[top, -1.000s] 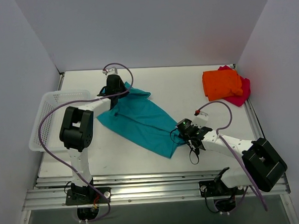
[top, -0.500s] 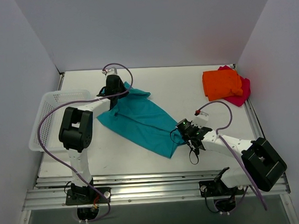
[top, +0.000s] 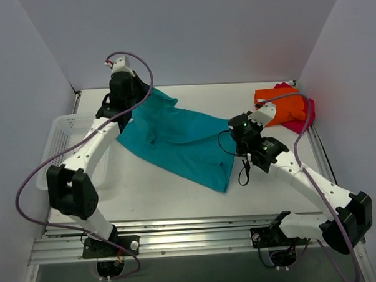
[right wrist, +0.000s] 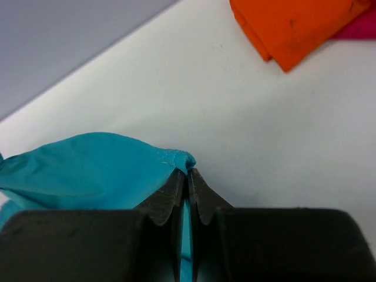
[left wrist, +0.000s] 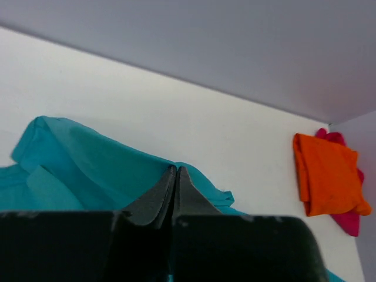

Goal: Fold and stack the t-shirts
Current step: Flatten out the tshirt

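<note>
The right arm rises from its base at the near right edge of the table (top: pixel 178 201) and bends inward over the middle. The right gripper (right wrist: pixel 187 173) has its dark jaws pressed together on a bunched edge of the teal shirt (top: pixel 182 144). Its wrist view shows a small hemmed fold of cloth pinched at the fingertips.

The left arm stretches from its near left base along the table's left side to the far corner, passing beside the white mesh basket (top: pixel 59 131). The left gripper (left wrist: pixel 176 170) is likewise clamped shut on the teal cloth, holding a ridge of it at the shirt's far left end.

The teal shirt is soft, plain and wrinkled. It spreads across the table's middle between the two grippers, with its widest part trailing toward the near side.

Farther off, at the far right corner, the orange shirt (top: pixel 286 99) lies folded into a thick rectangle. It rests on the pink shirt (top: pixel 301 118), which pokes out beneath it on the right.
</note>
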Robot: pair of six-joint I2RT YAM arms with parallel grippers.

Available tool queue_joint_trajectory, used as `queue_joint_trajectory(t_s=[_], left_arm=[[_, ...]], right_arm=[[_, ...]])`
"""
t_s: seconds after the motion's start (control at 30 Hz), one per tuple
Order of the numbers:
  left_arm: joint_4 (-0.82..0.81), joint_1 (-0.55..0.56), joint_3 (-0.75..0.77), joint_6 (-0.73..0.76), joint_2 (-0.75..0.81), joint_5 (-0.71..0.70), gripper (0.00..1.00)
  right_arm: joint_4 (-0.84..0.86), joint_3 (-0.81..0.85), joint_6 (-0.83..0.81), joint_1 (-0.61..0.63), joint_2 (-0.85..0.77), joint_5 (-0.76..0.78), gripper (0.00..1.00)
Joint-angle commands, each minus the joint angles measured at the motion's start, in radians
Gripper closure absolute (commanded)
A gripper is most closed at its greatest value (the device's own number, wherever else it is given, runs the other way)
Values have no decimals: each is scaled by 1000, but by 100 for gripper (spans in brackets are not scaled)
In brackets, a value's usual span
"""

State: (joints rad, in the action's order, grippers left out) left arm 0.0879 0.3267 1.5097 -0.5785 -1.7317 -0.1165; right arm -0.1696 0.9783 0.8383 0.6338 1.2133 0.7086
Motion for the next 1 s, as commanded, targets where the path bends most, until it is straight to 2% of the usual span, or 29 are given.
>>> queue_joint_trajectory(t_s=[0.0, 0.17, 0.37, 0.53, 0.77, 0.87, 0.97], left_arm=[[70, 12, 66, 43, 205, -46, 98], [193, 80, 76, 98, 447, -118, 98], [315, 167, 145, 124, 679, -146, 98], [354, 196, 191, 146, 803, -68, 98], [418, 198, 355, 175, 807, 24, 98], [435, 198, 400, 177, 793, 31, 98], [429, 196, 403, 172, 782, -32, 98]], right_arm=[[-62, 138, -109, -8, -99, 127, 100], [-59, 293, -246, 3, -237, 103, 100], [77, 388, -438, 15, -409, -174, 100], [123, 451, -531, 9, -509, -383, 100], [125, 560, -585, -8, -526, -422, 100], [134, 574, -596, -11, -520, -397, 100], [98, 618, -617, -11, -450, -319, 100]])
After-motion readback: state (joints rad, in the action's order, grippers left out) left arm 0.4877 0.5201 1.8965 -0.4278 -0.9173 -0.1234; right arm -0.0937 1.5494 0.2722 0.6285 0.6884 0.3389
